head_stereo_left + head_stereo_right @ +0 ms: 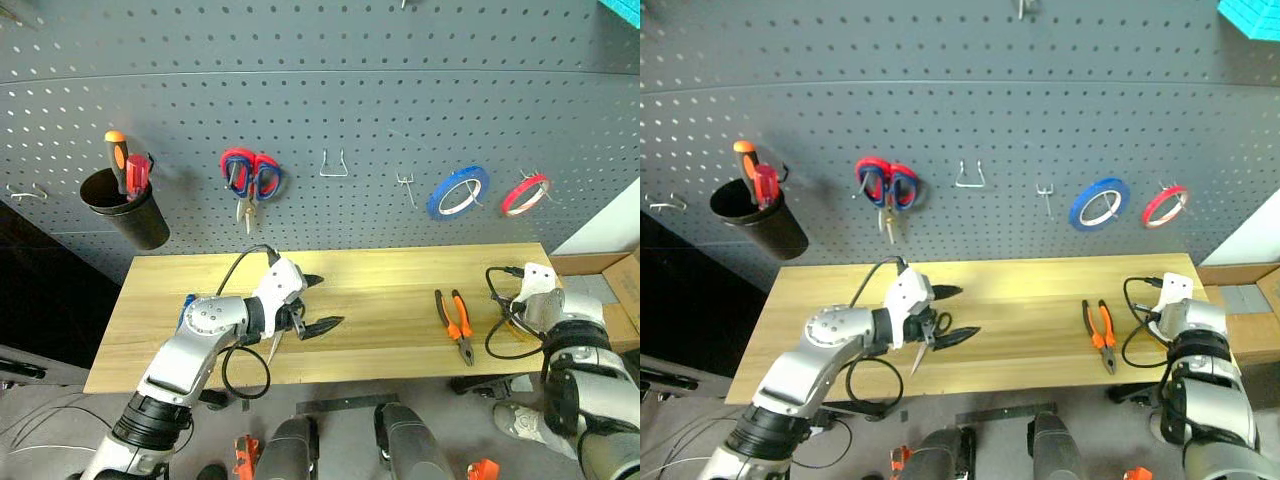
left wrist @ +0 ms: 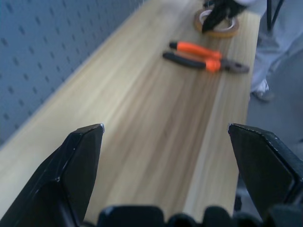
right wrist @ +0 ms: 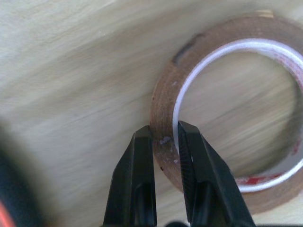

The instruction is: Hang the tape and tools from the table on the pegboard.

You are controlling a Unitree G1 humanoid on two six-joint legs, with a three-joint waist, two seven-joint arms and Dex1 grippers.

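Observation:
The tape [image 3: 227,118], a thin yellowish-brown ring, lies flat on the light wood table [image 1: 380,285] near its right end. My right gripper [image 3: 164,130] is shut on the ring's wall, one finger inside the hole and one outside. In the left wrist view the tape [image 2: 222,29] lies beyond the pliers with the right gripper's dark fingers on it. The orange-and-black pliers [image 1: 455,325] lie on the table just left of the right hand. My left gripper [image 1: 320,303] hangs open and empty above the table's middle left. The grey pegboard [image 1: 400,100] rises behind the table.
On the pegboard hang a black cup [image 1: 125,210] with orange and red screwdrivers, red-and-blue snips [image 1: 250,178], a blue roll [image 1: 458,190] and a red roll [image 1: 525,193]. Empty hooks [image 1: 333,165] sit between snips and blue roll. A cardboard box [image 1: 620,290] stands right of the table.

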